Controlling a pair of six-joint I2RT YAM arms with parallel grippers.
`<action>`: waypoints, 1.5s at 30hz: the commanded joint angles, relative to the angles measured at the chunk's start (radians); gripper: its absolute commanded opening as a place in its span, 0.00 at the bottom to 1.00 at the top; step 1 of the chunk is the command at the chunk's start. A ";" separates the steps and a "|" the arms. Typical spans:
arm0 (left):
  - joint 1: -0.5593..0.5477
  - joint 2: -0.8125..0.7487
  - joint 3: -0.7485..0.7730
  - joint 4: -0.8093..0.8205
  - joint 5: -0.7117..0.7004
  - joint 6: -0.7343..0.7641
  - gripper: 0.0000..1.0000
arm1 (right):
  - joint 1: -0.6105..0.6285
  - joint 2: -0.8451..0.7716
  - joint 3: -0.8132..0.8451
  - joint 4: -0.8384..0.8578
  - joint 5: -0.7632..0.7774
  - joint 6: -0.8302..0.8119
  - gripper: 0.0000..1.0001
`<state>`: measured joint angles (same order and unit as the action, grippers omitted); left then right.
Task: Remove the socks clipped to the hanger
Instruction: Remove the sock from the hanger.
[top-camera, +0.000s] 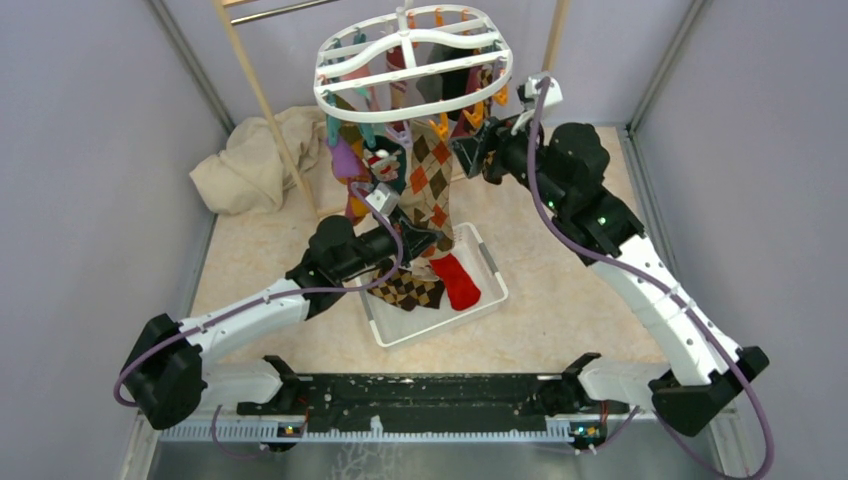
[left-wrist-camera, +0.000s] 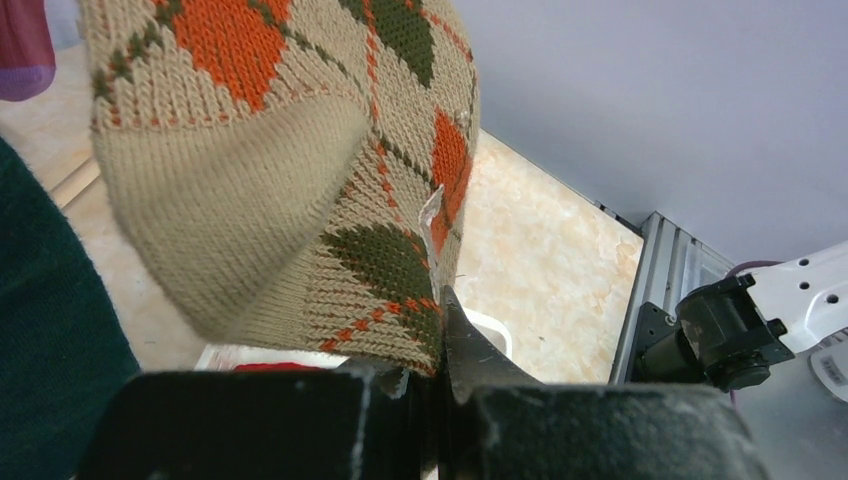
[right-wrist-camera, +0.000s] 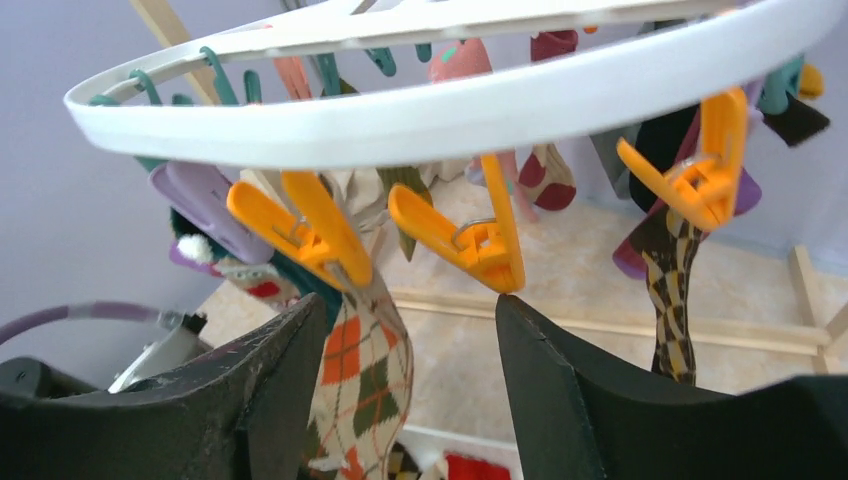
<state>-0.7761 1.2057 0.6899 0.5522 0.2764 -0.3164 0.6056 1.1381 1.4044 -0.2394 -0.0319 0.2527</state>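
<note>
The white oval hanger (top-camera: 413, 60) hangs at the back with several socks on coloured pegs. A beige argyle sock (top-camera: 430, 180) with orange and green diamonds dangles from an orange peg (right-wrist-camera: 305, 230). My left gripper (top-camera: 420, 240) is shut on that sock's lower end (left-wrist-camera: 280, 170), the knit pinched between the jaws (left-wrist-camera: 440, 350). My right gripper (right-wrist-camera: 410, 305) is open just under the rim (right-wrist-camera: 450, 110). The argyle sock (right-wrist-camera: 365, 390) hangs beyond its fingertips, and the right fingertip (right-wrist-camera: 515, 310) touches a second, empty orange peg (right-wrist-camera: 470, 240).
A white basket (top-camera: 490, 262) below holds a red sock (top-camera: 458, 282) and a brown-yellow check sock (top-camera: 410, 291). A beige cloth heap (top-camera: 255, 160) lies back left by the wooden rack pole (top-camera: 270, 110). Another check sock (right-wrist-camera: 672, 300) hangs right of my right gripper.
</note>
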 joint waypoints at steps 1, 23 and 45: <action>0.003 -0.024 -0.009 0.006 -0.005 0.013 0.02 | 0.000 0.059 0.096 0.107 -0.019 -0.048 0.65; 0.003 -0.015 0.010 -0.005 0.012 0.005 0.02 | 0.131 0.187 0.243 0.089 0.162 -0.177 0.70; 0.003 -0.014 -0.022 0.018 0.007 -0.001 0.01 | 0.159 0.210 0.271 0.122 0.235 -0.222 0.68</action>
<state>-0.7761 1.2057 0.6842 0.5392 0.2771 -0.3172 0.7444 1.3811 1.6199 -0.1852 0.1673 0.0685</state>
